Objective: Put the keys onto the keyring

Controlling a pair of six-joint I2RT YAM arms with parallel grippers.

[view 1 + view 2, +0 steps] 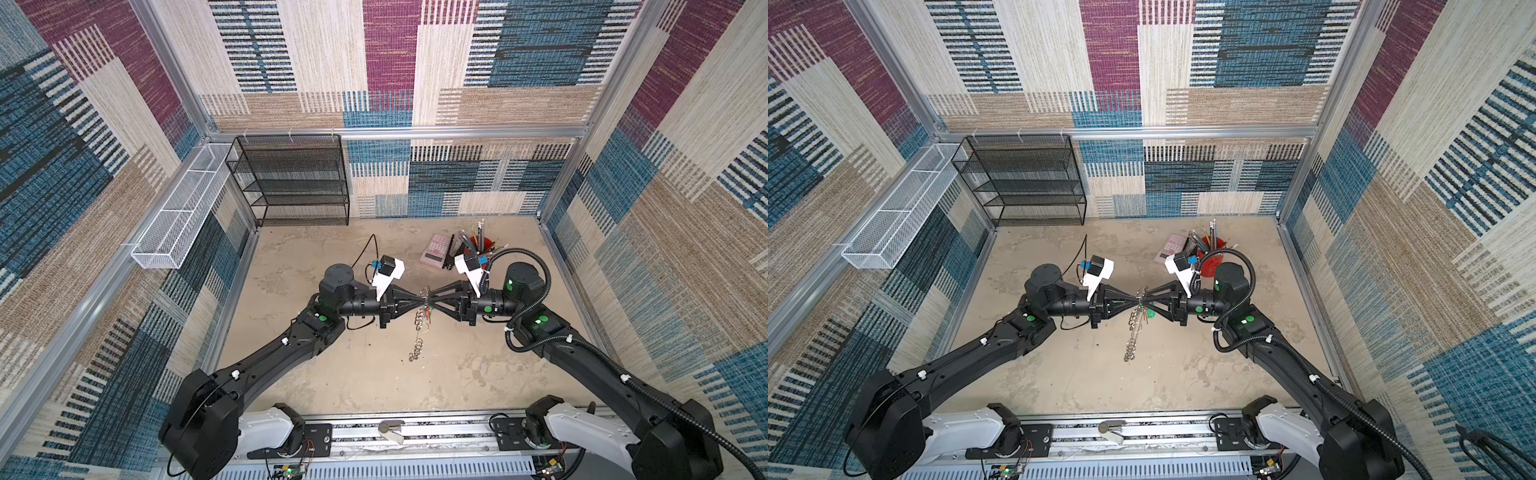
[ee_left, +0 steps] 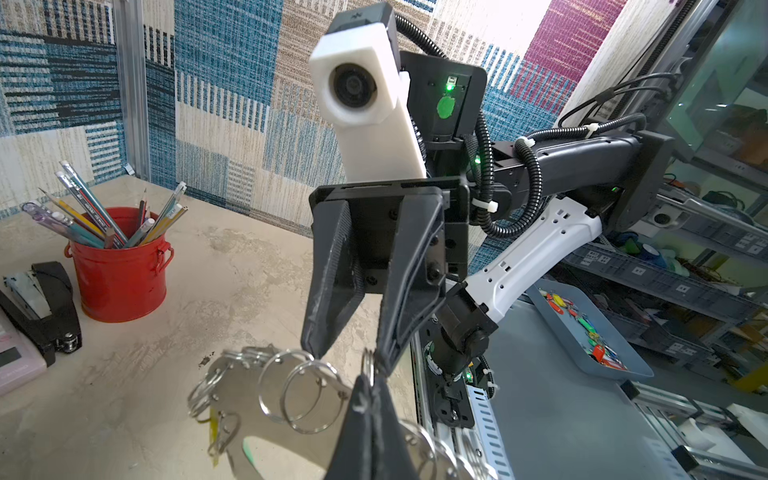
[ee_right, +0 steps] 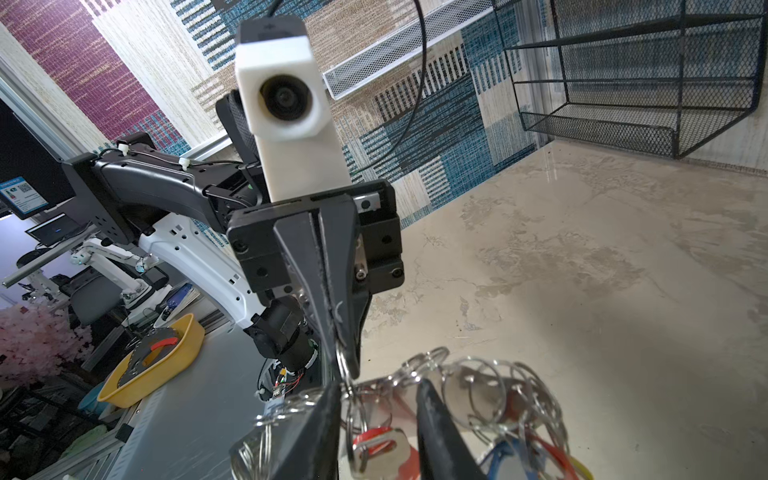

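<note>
Both grippers meet tip to tip above the table's middle in both top views. The keyring (image 1: 419,328), a grey band edged with silver split rings, hangs down from them. My left gripper (image 2: 371,380) is shut on one split ring (image 2: 367,365) at the band's edge. My right gripper (image 3: 376,386) faces it with its jaws apart. Between its fingers (image 3: 316,428) lies a silver key with a red tag (image 3: 384,451); narrow gaps show on both sides of it. More keys with blue, red and yellow tags (image 3: 505,457) hang on rings beside it.
A red bucket of pencils (image 1: 482,245), a pink calculator (image 1: 436,249) and a black stapler (image 2: 41,307) stand behind the right arm. A black mesh shelf (image 1: 299,183) and a white mesh basket (image 1: 183,208) line the back left. A grey tray of tagged keys (image 2: 590,332) sits outside the cell.
</note>
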